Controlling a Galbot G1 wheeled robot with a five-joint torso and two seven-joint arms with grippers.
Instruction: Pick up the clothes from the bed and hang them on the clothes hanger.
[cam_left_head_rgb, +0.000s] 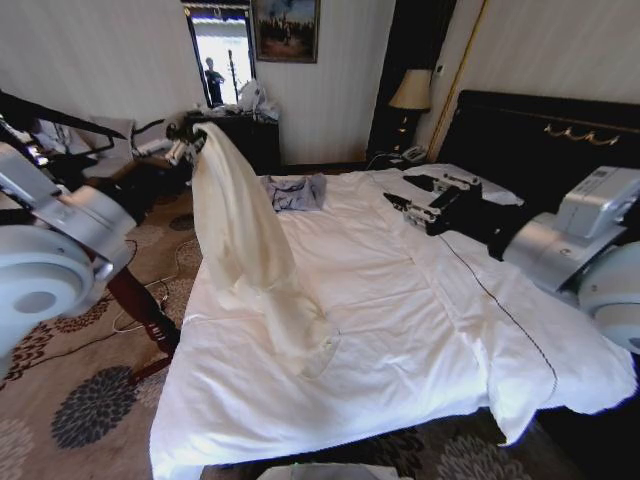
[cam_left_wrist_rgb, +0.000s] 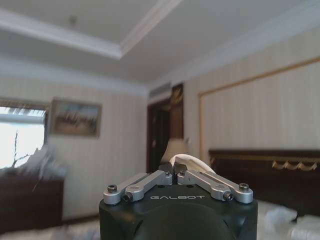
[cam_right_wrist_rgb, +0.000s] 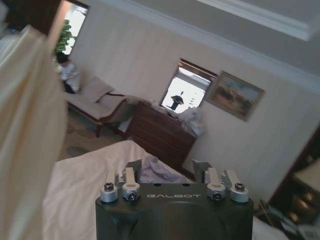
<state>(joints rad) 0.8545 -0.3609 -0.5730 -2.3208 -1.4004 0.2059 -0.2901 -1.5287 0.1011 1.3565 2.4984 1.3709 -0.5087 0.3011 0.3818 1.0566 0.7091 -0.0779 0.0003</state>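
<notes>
With its jaws pinched on one end, left gripper (cam_left_head_rgb: 187, 140) lays the cream shirt (cam_left_head_rgb: 245, 240) down; hem trails on the bed (cam_left_head_rgb: 400, 330). Right gripper (cam_left_head_rgb: 418, 207) hovers, fingers apart.

Daylight glares through the window (cam_left_head_rgb: 222, 55), the room is dim, and the head view's edges bend.
</notes>
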